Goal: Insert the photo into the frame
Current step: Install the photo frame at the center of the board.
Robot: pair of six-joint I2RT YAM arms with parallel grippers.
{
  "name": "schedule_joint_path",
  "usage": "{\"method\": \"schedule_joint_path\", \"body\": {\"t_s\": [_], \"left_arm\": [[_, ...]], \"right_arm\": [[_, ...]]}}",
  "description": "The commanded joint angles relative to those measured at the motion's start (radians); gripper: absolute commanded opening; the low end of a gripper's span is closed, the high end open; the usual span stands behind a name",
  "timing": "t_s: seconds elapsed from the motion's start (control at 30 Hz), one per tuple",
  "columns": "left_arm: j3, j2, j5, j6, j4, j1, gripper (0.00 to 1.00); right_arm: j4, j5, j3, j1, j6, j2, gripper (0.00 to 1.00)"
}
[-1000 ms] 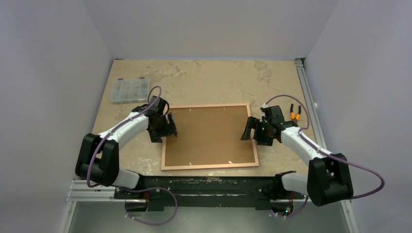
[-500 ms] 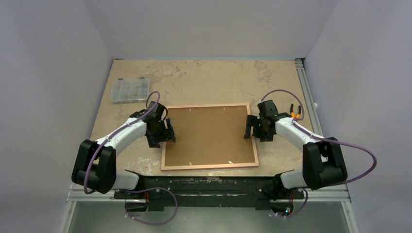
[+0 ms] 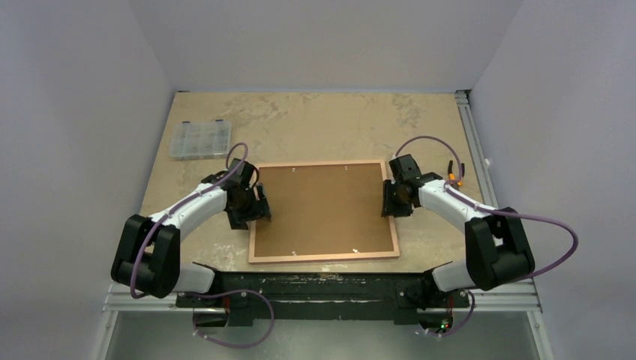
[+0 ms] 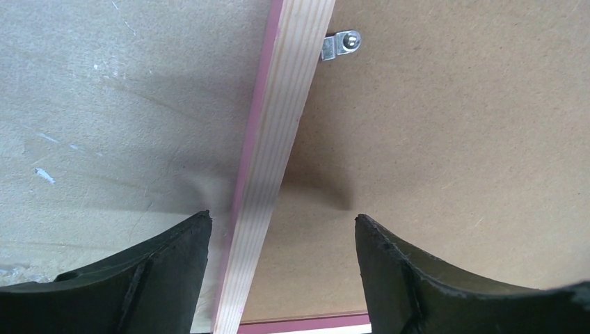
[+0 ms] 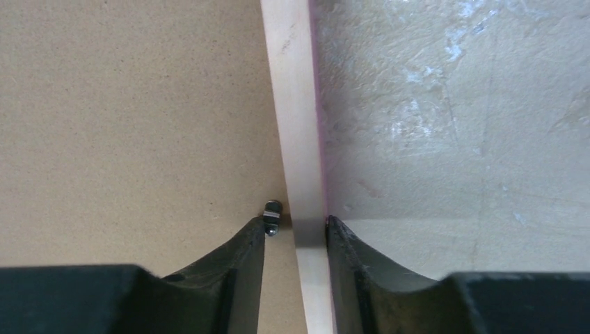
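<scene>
Top external view: the frame [image 3: 322,258] lies flat, back up, in the middle of the picture, and the backing board [image 3: 322,210] fills it. One arm reaches in from lower left, the other from lower right.
Photo: not visible in any view. It may be under the board or elsewhere; I cannot tell.
Left gripper [image 4: 282,217]: jaws wide, straddling the frame's left rail. One finger is over the table [image 3: 300,127] and one over the board; neither touches the wood.
Right gripper [image 5: 296,221]: jaws narrow about the right rail. The outer finger is against the rail's edge and the inner finger is just beside it, at a small metal clip [image 5: 271,209]. Whether the grip is firm, I cannot tell.
Risk, uneven hold: one side is nearly pinched and the other is loose, so a lift now would probably tilt or swing the frame.
Risk, clip: if the inner right finger lands on the clip instead of the wood, it may slip or turn the clip and loosen the board.
Risk, thin rail: a shallow pinch could slide off.
Surface: mottled beige, stone-look and flat, with pale scuffs. A clear compartment box [image 3: 199,139] sits upper left, well apart from the frame.
Room: plain pale walls on three sides.
</scene>
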Motion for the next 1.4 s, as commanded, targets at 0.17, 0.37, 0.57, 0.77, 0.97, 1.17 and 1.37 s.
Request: {"method": "schedule_joint_path", "body": {"t_s": [0.17,0.37,0.57,0.77,0.97,1.17,1.37], "left_arm": [[-0.017,0.009,0.016,0.018,0.039,0.0,0.72],[-0.012,-0.012,0.004,0.031,0.026,0.0,0.72],[0.005,-0.076,-0.016,0.058,0.001,0.0,0.72],[0.039,-0.243,-0.054,0.122,-0.057,-0.003,0.73],[0.038,-0.39,0.065,0.186,-0.02,-0.039,0.78],[0.076,-0.391,0.093,0.227,-0.001,-0.214,1.0],[0.088,-0.29,0.079,0.27,0.055,-0.429,0.98]], "right_arm": [[-0.02,0.137,0.032,0.01,-0.006,0.015,0.0],[-0.023,0.138,0.04,0.01,-0.009,0.007,0.0],[-0.001,0.076,0.032,0.01,-0.003,-0.029,0.0],[0.044,-0.038,0.011,0.008,0.025,-0.134,0.54],[0.045,-0.071,-0.017,0.0,0.045,-0.151,0.8],[0.067,-0.125,-0.074,-0.001,0.06,-0.127,0.8],[0.084,-0.171,-0.096,-0.001,0.068,-0.103,0.78]]}}
